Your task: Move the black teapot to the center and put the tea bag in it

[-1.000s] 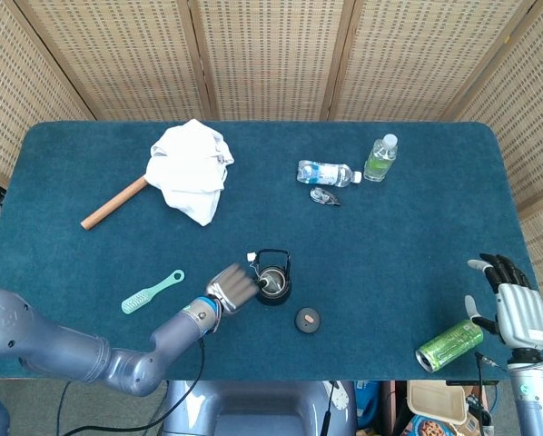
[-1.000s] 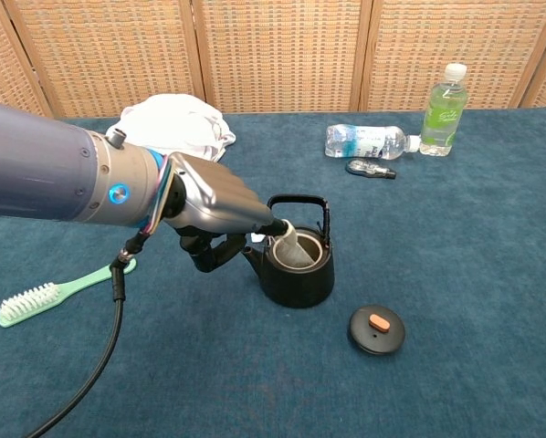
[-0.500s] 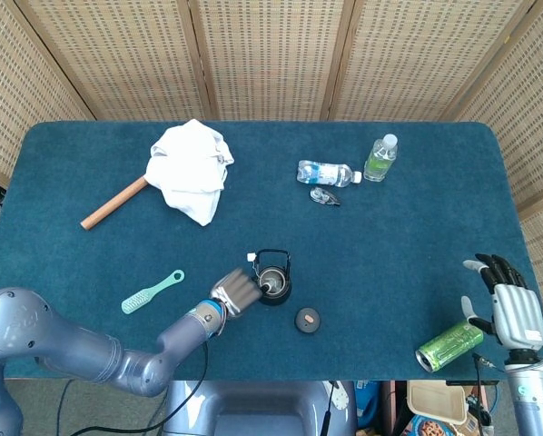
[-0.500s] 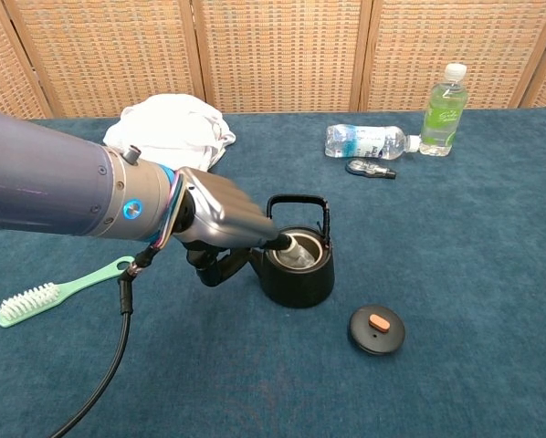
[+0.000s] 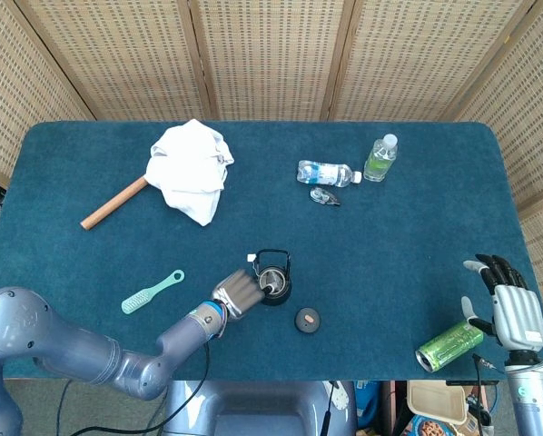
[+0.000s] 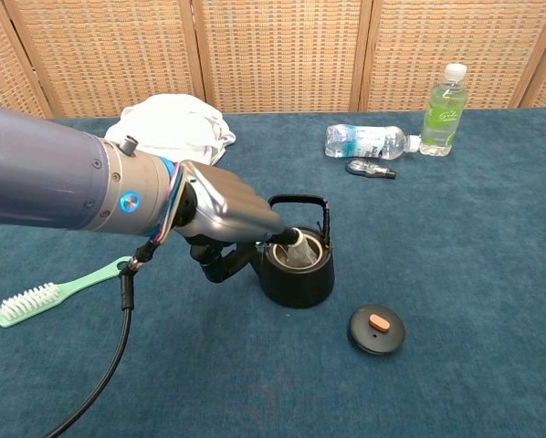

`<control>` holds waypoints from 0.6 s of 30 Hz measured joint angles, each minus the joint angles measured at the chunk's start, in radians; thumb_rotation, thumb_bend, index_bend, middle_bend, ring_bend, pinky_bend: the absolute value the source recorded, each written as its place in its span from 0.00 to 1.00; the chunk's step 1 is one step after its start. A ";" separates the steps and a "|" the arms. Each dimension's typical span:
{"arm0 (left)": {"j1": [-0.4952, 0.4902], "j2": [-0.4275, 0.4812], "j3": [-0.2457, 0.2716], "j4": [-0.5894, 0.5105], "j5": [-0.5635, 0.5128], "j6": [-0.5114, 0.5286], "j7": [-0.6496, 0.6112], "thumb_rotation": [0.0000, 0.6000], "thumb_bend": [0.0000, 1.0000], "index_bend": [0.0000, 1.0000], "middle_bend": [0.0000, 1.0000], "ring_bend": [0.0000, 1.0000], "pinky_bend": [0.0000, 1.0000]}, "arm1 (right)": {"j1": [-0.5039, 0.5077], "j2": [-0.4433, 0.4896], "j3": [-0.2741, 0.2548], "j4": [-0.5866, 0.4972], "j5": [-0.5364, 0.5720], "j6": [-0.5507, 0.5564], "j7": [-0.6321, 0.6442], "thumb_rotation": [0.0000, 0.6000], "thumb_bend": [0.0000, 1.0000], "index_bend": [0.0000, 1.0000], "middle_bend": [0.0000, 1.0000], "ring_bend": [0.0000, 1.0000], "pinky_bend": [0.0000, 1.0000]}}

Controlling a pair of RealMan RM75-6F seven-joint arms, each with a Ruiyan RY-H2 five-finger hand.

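The black teapot (image 5: 273, 282) (image 6: 298, 265) stands uncovered near the table's middle front, its handle upright. My left hand (image 5: 234, 292) (image 6: 225, 217) reaches in from the left, fingertips at the pot's rim. It pinches the white tea bag (image 6: 300, 245), which hangs partly inside the opening. A small white tag (image 5: 251, 258) shows just left of the pot. The pot's lid (image 5: 307, 319) (image 6: 376, 329) lies flat on the cloth to the right of the pot. My right hand (image 5: 508, 304) stays at the table's right front edge, fingers apart and holding nothing.
A green can (image 5: 449, 345) lies beside the right hand. A green toothbrush (image 5: 152, 292) (image 6: 58, 291) lies left of the left hand. Farther back are a white cloth (image 5: 191, 170) over a wooden stick (image 5: 113, 203), a lying bottle (image 5: 326, 173), an upright green bottle (image 5: 380, 158) and a small packet (image 5: 325, 195).
The left hand still holds the tea bag in the pot's opening. The right hand has barely moved.
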 measured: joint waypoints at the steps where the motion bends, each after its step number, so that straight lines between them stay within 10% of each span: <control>1: 0.001 0.002 0.000 -0.002 0.005 0.001 -0.006 1.00 1.00 0.00 0.79 0.76 0.74 | 0.000 0.000 0.000 0.001 0.000 -0.001 0.000 1.00 0.58 0.27 0.23 0.13 0.21; 18: -0.022 -0.028 0.004 0.054 -0.026 -0.022 -0.032 1.00 1.00 0.00 0.78 0.76 0.74 | -0.005 0.006 0.001 -0.001 0.005 0.002 0.004 1.00 0.58 0.27 0.23 0.13 0.21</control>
